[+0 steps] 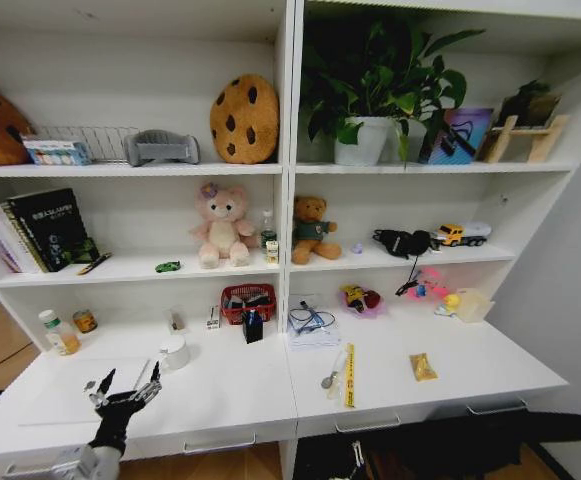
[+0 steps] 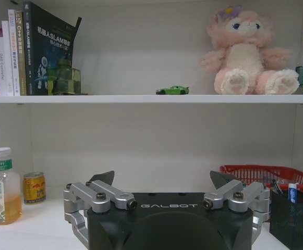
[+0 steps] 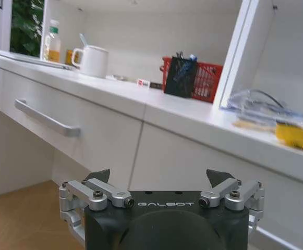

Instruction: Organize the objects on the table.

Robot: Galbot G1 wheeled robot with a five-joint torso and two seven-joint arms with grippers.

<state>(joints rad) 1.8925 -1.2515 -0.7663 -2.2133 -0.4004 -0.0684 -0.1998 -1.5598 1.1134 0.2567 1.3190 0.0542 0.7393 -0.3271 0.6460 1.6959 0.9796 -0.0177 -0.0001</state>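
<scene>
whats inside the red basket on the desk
The red basket holds dark small items that cannot be told apart; a black pen holder stands in front and covers part of it. The left hand hovers open over the laptop.

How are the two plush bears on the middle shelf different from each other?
The pink plush bear is pale pink with a flower on its head; the brown plush bear is brown and wears a dark green top. The pink one looks larger. It sits left of the shelf divider, the brown one right of it. Both sit upright, facing out.
</scene>
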